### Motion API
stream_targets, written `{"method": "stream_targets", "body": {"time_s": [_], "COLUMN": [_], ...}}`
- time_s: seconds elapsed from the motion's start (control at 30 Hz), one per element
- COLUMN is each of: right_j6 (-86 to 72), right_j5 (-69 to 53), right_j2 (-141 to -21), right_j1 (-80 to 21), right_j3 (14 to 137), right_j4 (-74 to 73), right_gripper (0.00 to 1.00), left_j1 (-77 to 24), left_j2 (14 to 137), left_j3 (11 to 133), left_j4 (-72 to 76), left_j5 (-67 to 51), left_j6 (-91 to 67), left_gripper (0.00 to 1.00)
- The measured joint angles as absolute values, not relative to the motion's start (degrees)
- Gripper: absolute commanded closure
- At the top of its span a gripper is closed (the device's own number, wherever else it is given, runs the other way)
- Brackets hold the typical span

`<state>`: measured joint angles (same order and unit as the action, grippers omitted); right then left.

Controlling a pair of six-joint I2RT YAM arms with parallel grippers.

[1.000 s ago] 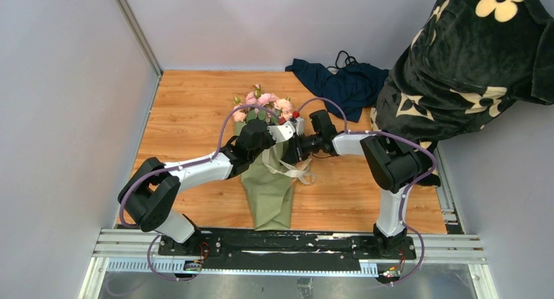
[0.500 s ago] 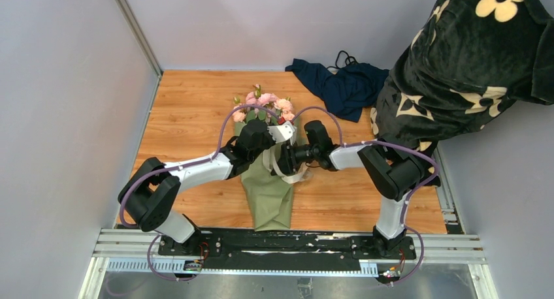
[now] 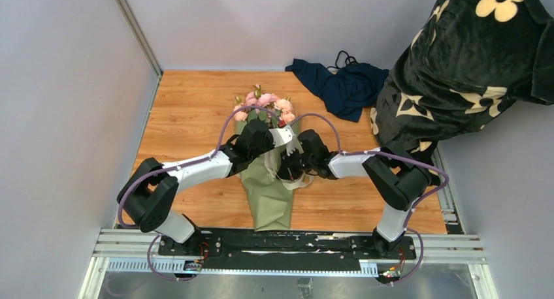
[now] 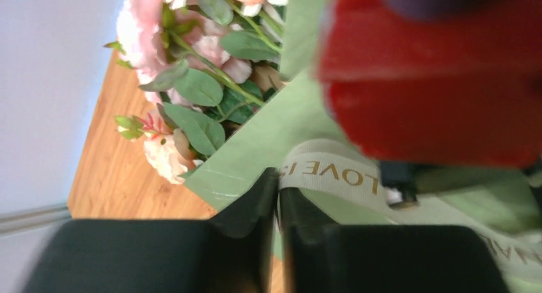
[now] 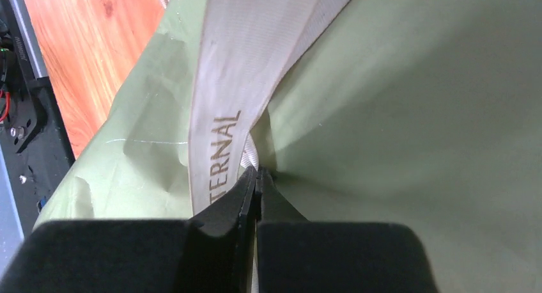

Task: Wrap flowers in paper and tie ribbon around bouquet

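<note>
The bouquet (image 3: 268,196) lies on the wooden table as a sage-green paper cone, its narrow end toward me. The pink flowers (image 3: 264,103) show at its far, wide end. The cream ribbon (image 3: 302,180) crosses the cone's middle. My left gripper (image 3: 289,140) is starting to open at the ribbon; in the left wrist view the gold-lettered ribbon (image 4: 332,174) runs out from the left gripper (image 4: 277,178) over the paper (image 4: 255,146), beside the flowers (image 4: 192,88). My right gripper (image 3: 291,170) sits just nearer. In its wrist view, the right gripper (image 5: 257,173) pinches the ribbon (image 5: 224,114) against the paper (image 5: 415,114).
A dark navy cloth (image 3: 343,83) lies crumpled at the back right of the table. A person in black fabric with cream flower prints (image 3: 470,64) leans in at the right. Grey walls stand left and behind. A blurred red shape (image 4: 434,75) fills the left wrist view's upper right.
My right gripper has moved nearer over the cone's middle and closed on the ribbon. The loose ribbon loop has drawn in. The left arm has barely moved.
</note>
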<state>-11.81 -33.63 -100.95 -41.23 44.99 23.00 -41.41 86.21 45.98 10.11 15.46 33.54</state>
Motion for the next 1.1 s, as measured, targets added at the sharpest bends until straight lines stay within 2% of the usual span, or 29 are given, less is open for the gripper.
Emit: {"method": "stream_targets", "body": {"time_s": [0.1,0.17,0.27,0.33,0.43,0.5,0.57,0.67,0.77,0.9,1.1], "right_j6": [-11.5,-11.5,-11.1,-10.6,-9.9,-9.5,-9.3,-9.0,-8.9,-8.6,-8.2], "right_j5": [-31.3,-29.8,-27.4,-26.3,-25.3,-25.0,-24.8,-24.6,-24.2,-24.2,-24.1], "right_j2": [-100.7,-100.2,-99.6,-99.5,-99.5,-99.5,-99.5,-99.5,-99.5,-99.5,-99.5], "right_j1": [-41.1,-40.9,-40.7,-40.5,-40.5,-40.5,-40.5,-40.5,-40.5,-40.5,-40.5], "right_j3": [44.5,44.0,44.0,44.2,44.9,45.3,45.5,45.9,46.2,46.5,47.1], "right_j4": [22.6,22.4,21.5,20.5,19.2,18.5,18.1,17.5,16.9,16.3,15.6], "right_gripper": [1.00,1.00,1.00,1.00,1.00,1.00,1.00,1.00,1.00,1.00,1.00], "left_j1": [-41.1,-40.8,-40.6,-40.4,-36.4,-31.0,-25.6,-21.3,-17.4,-14.3,-14.4], "left_j2": [85.6,84.9,83.6,81.9,78.9,78.9,81.5,87.2,90.0,91.5,94.8], "left_j3": [48.4,52.3,59.1,62.6,63.5,63.4,63.2,62.2,58.6,54.4,53.8], "left_j4": [2.2,-8.8,-25.7,-35.9,-43.7,-43.7,-40.1,-34.9,-30.7,-25.7,-20.4], "left_j5": [11.6,5.6,-5.5,-12.1,-18.4,-18.4,-14.7,-11.3,-10.7,-9.0,-8.4], "left_j6": [33.5,35.0,40.6,45.2,49.7,49.1,48.1,47.7,48.4,51.9,55.2], "left_gripper": [0.48,0.39,0.38,0.49,0.74,0.76,0.67,0.44,0.27,0.20,0.23]}}
